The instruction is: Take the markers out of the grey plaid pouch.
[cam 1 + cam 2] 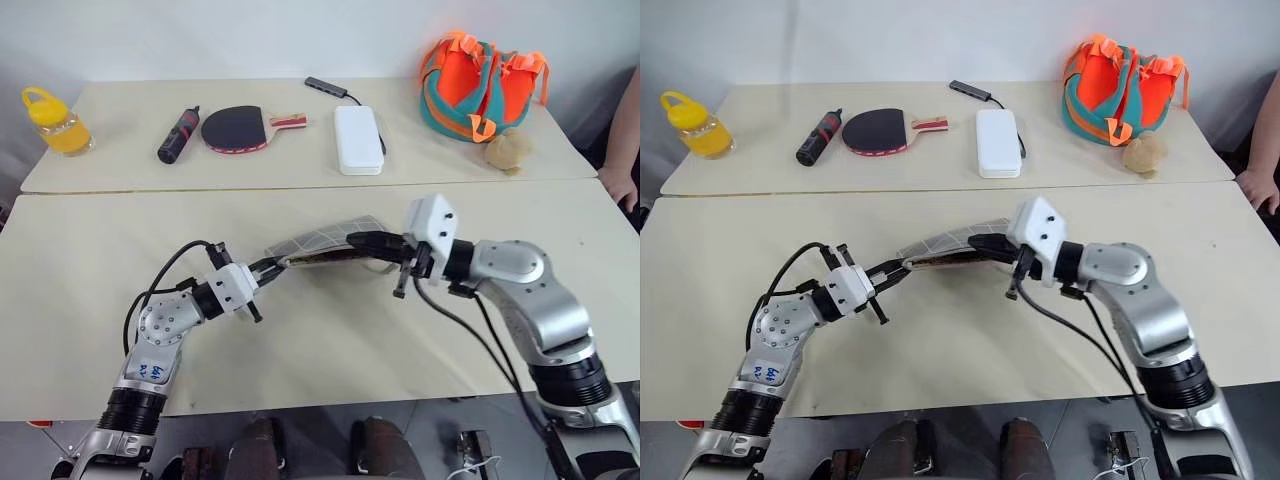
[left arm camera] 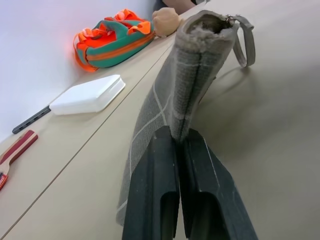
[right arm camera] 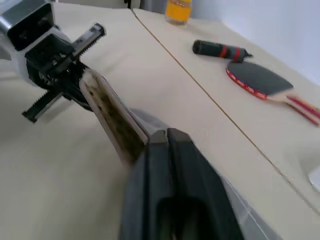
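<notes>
Only the left end effector clamps the grey plaid pouch (image 1: 320,243); left wrist view reveals its ring pull (image 2: 243,40).

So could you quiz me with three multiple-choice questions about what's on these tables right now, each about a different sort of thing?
1. Where is the grey plaid fabric pouch?
A. Lifted off the near table, between the two arms
B. On the far table
C. On the floor

2. What colour is the rectangular hard case on the far table?
A. Black
B. White
C. Yellow

3. What is the left end effector doing?
A. Wide open, holding nothing
B. Holding the table tennis bat
C. Shut on the pouch's end

Answers: 1 A, the head views show it hanging between the arms. 2 B, it is plainly white beside the red and black table tennis bat. 3 C, its black fingers pinch the fabric.
</notes>
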Controlling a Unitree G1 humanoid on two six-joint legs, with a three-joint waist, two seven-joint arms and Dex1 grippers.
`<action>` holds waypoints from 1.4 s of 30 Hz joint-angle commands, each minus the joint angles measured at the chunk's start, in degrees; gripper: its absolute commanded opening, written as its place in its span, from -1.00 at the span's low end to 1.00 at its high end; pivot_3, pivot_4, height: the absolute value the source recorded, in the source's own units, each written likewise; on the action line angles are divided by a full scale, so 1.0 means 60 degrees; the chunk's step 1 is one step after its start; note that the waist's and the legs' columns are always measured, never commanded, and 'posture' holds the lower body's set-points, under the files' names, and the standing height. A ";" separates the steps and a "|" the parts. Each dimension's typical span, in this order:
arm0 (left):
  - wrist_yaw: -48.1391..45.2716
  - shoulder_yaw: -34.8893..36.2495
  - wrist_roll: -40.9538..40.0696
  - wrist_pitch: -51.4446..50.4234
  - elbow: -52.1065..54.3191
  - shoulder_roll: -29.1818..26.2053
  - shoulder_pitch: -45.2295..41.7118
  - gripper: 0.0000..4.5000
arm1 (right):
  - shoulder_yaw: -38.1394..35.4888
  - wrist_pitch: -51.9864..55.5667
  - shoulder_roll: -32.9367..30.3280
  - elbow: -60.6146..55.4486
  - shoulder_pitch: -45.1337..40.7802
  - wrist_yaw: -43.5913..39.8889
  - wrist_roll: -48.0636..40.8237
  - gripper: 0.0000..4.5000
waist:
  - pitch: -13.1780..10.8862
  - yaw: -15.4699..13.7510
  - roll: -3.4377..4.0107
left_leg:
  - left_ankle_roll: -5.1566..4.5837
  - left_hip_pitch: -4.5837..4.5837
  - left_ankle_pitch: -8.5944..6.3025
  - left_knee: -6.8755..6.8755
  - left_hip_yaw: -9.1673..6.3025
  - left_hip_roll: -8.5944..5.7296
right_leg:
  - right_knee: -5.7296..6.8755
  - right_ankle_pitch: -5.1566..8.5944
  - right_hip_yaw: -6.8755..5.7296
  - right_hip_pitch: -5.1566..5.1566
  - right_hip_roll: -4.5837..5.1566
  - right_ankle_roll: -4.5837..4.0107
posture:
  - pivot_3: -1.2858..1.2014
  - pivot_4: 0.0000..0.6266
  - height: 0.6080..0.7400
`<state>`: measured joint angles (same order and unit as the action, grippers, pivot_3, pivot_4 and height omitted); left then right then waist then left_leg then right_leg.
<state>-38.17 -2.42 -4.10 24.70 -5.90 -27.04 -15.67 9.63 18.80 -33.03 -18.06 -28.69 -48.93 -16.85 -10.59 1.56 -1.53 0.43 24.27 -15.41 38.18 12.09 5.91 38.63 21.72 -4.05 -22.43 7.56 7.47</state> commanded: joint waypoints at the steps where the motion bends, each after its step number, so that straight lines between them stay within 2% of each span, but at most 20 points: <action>1: 0.0129 -0.0019 0.0019 0.0054 0.0315 0.0071 -0.0066 -1.00 | 0.0294 -0.0649 -0.0118 -0.0260 0.0216 0.0037 0.0715 -0.99 | 0.0000 0.0000 0.0000 | 0.0000 0.0000 0.0000 0.0000 0.0000 0.0000 | -0.0001 0.0000 0.0000 0.0000 0.0000 0.0000 | 0.03 -0.52 1.00; 8: 0.0194 -0.0078 0.0045 -0.0019 0.0479 0.0120 0.0009 -1.00 | 0.0629 -0.1216 -0.0167 0.0050 0.0447 0.0136 0.1686 -0.99 | 0.0000 0.0015 0.0000 | 0.0000 -0.0001 0.0000 0.0001 0.0000 0.0002 | 0.0002 0.0000 0.0000 0.0000 -0.0002 0.0000 | 0.03 -0.52 1.00; 15: 0.0169 -0.0191 0.0114 -0.0002 0.0516 0.0152 -0.0018 -1.00 | 0.0574 -0.1187 0.0037 0.0364 0.0379 0.0402 0.2023 -0.99 | 0.0000 0.0010 0.0000 | 0.0001 -0.0001 0.0001 0.0002 0.0000 0.0002 | 0.0004 0.0000 0.0000 0.0000 -0.0003 0.0000 | 0.03 -0.52 1.00; 18: 0.0159 -0.0243 0.0093 -0.0067 0.0600 0.0221 -0.0055 -1.00 | 0.0710 -0.1591 -0.0035 0.0640 0.0275 0.0659 0.2725 -0.99 | 0.0000 0.0007 0.0000 | 0.0001 -0.0001 0.0001 0.0003 0.0000 0.0001 | 0.0002 0.0000 0.0000 0.0000 -0.0002 0.0000 | 0.03 -0.52 1.00; 20: 0.0152 -0.0286 0.0062 -0.0125 0.0664 0.0306 -0.0099 -1.00 | 0.0958 -0.2382 -0.0362 0.1208 0.0026 0.1055 0.3945 -0.99 | 0.0000 0.0019 0.0000 | 0.0001 -0.0001 0.0001 0.0003 0.0001 0.0001 | 0.0002 0.0000 0.0000 0.0001 -0.0002 0.0000 | 0.03 -0.52 1.00; 21: 0.0145 -0.0293 0.0038 -0.0154 0.0685 0.0339 -0.0106 -1.00 | 0.1029 -0.2710 -0.0452 0.1415 -0.0046 0.1197 0.4330 -0.81 | 0.0000 0.0021 0.0000 | 0.0001 -0.0001 0.0001 0.0005 0.0005 0.0001 | 0.0003 0.0000 0.0000 -0.0001 -0.0001 0.0000 | 0.03 -0.52 1.00; 23: 0.0131 -0.0295 0.0019 -0.0170 0.0703 0.0357 -0.0109 -1.00 | 0.1095 -0.3122 -0.0528 0.1647 -0.0128 0.1325 0.4709 -0.59 | 0.0000 0.0016 0.0000 | 0.0001 -0.0001 0.0001 0.0005 0.0006 0.0001 | 0.0003 0.0000 0.0001 -0.0001 -0.0001 0.0000 | 0.03 -0.52 1.00; 33: -0.0036 -0.0254 -0.0676 -0.0701 0.0781 0.0562 -0.0252 -1.00 | 0.1036 -0.3493 -0.0301 0.1843 -0.0286 0.1016 0.4872 0.98 | 0.0000 0.0022 0.0000 | 0.0003 -0.0003 0.0002 0.0006 0.0006 0.0002 | 0.0005 0.0000 0.0002 0.0000 -0.0002 0.0000 | 0.03 -0.52 1.00; 37: -0.0251 -0.0148 -0.1296 -0.1207 0.0871 0.0704 -0.0226 -1.00 | 0.0878 -0.2885 -0.0275 0.1579 -0.0287 0.0362 0.4204 0.98 | 0.0000 0.0024 0.0000 | 0.0003 -0.0003 0.0002 0.0005 0.0004 0.0003 | 0.0007 0.0000 0.0002 0.0000 -0.0003 0.0000 | 0.03 -0.52 1.00; 40: -0.0488 -0.0065 -0.1838 -0.1687 0.0986 0.0764 -0.0174 -1.00 | 0.0732 -0.2445 -0.0432 0.1311 -0.0320 -0.0237 0.3669 0.68 | 0.0000 0.0022 0.0000 | 0.0003 -0.0003 0.0002 0.0004 0.0002 0.0003 | 0.0008 0.0000 0.0002 0.0001 -0.0004 0.0000 | 0.03 -0.52 1.00; 42: -0.0703 -0.0065 -0.2251 -0.2166 0.1116 0.0779 -0.0154 -1.00 | 0.0772 -0.2073 -0.0668 0.1040 -0.0407 -0.0795 0.3456 0.40 | 0.0000 0.0021 0.0000 | 0.0003 -0.0003 0.0002 0.0006 0.0002 0.0002 | 0.0007 0.0000 0.0002 0.0001 -0.0003 0.0000 | 0.03 -0.52 1.00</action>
<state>-41.30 -3.51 -14.29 13.32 -2.54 -22.71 -16.66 15.31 4.92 -35.58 -8.45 -30.03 -50.96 6.02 -10.60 1.69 -1.53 0.45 24.25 -15.40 38.22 12.09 5.93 38.68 21.72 -4.04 -22.42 7.54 7.48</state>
